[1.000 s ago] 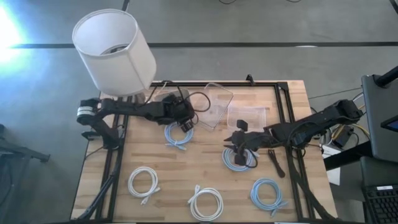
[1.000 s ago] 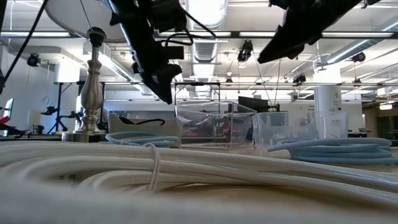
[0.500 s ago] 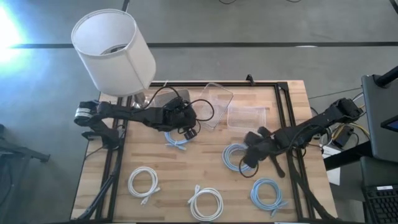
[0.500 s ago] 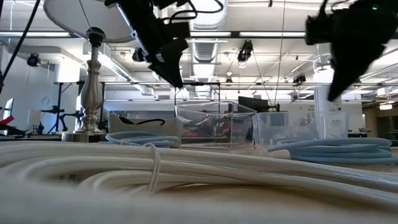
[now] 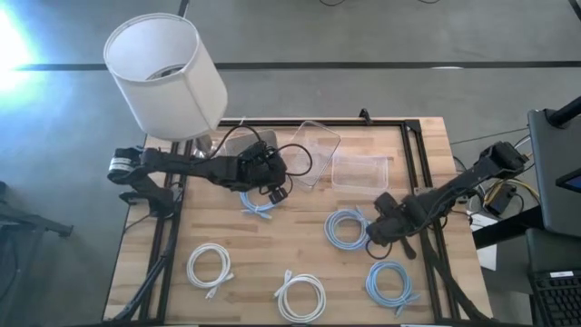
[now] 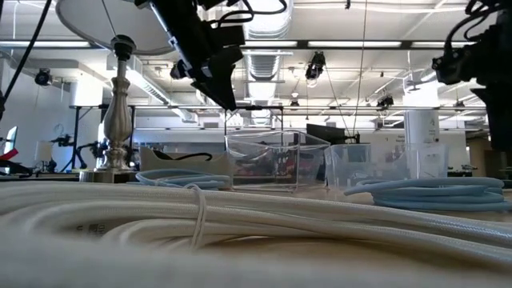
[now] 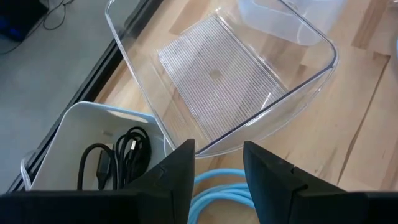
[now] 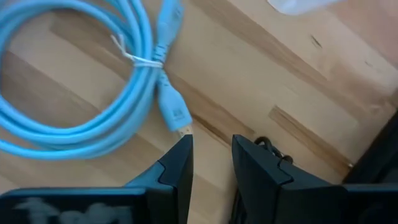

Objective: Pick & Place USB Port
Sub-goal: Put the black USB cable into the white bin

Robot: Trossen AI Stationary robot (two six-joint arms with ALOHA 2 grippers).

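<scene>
— Black left gripper [image 7: 217,168]?
— Hardly moved; fingers parted, empty, above the clear plastic tray [image 7: 236,81] and white bin of black USB cables [image 7: 118,158].
— Right gripper [image 8: 211,165]?
— Retreated right off the light-blue coiled cable [image 8: 93,93], parted, empty. Nothing picked.

Two dark six-joint arms reach inward over the table from opposite sides. The left arm's two-finger gripper [image 5: 272,184] hangs above the table's rear left part, its dark fingers [image 7: 177,171] parted with a gap between them. The right arm's two-finger gripper [image 5: 374,238] sits low toward the right side, fingers [image 8: 178,163] likewise parted, empty.
</scene>
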